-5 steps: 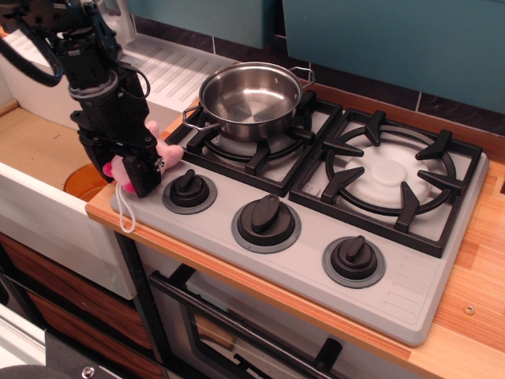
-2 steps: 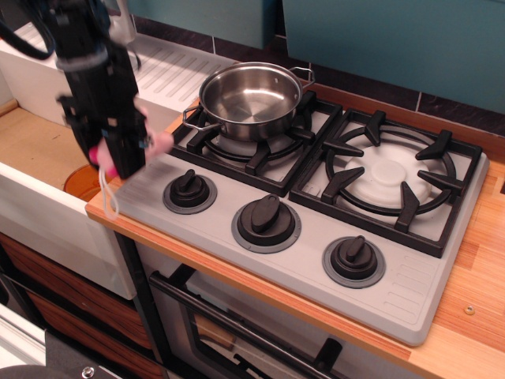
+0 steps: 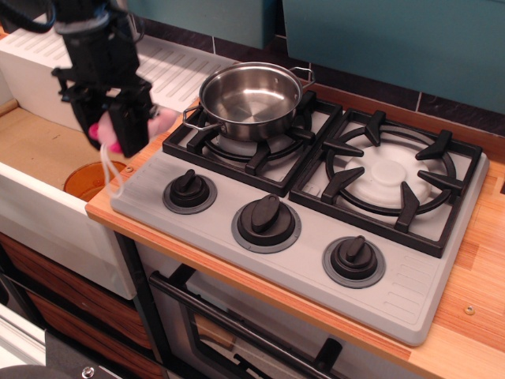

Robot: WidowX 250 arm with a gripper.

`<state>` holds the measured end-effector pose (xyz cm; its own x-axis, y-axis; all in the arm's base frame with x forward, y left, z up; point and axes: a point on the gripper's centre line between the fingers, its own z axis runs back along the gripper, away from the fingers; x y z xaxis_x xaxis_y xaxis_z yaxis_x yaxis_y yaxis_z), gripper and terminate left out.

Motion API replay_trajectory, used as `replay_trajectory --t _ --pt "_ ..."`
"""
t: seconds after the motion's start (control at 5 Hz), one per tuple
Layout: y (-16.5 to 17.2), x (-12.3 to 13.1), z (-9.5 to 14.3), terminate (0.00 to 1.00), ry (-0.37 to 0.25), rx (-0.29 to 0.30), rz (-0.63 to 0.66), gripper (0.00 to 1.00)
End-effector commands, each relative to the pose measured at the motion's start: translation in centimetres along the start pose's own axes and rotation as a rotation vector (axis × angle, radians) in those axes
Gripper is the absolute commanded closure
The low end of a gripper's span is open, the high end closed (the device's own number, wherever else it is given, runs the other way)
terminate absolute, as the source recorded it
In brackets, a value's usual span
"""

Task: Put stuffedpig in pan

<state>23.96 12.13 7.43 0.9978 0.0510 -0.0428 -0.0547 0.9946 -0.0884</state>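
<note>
Nearest to us we see the oven door handle (image 3: pixel 237 328) below the counter, and above it the wooden countertop (image 3: pixel 465 316) that carries a grey stove top (image 3: pixel 410 292). Along the stove's front edge sit three black knobs: the left knob (image 3: pixel 189 190), the middle knob (image 3: pixel 266 220) and the right knob (image 3: pixel 353 258).

Behind the knobs lie two black burner grates. The right grate (image 3: pixel 387 178) is bare, with a pale burner cap at its middle. The left grate (image 3: pixel 252 142) bears the pan (image 3: pixel 251 99), a shiny steel pot standing upright, with nothing inside that we can see.

To the left of the stove, beyond the counter's left end, we find the gripper (image 3: pixel 118 130), black and pointing downward, raised above the counter. Its jaws are pinching the stuffedpig (image 3: pixel 162 120), whose pale pink body shows at the gripper's right side and a darker pink bit at its left. We see the pig held in the air, to the left of the pan and apart from it, near the pan's left loop handle. A white string (image 3: pixel 106 170) dangles from the pig below the gripper.

Beneath the gripper an orange round object (image 3: pixel 83 180) lies in the sink. Farther back stands a white ribbed drainboard (image 3: pixel 170 67), and behind everything a teal wall (image 3: pixel 394 39).
</note>
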Motion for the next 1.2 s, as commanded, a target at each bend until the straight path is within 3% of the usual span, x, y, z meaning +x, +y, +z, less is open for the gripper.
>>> replay_trajectory --t 0.0,0.6,1.0 --pt "-2.2 0.3 3.2 0.00 -0.068 0.062 0.075 1.00" --pt "-4.7 0.7 3.0 0.00 -0.135 0.085 0.167 1.00" --pt "-4.2 2.5 3.5 0.00 -0.174 -0.014 0.087 1.00"
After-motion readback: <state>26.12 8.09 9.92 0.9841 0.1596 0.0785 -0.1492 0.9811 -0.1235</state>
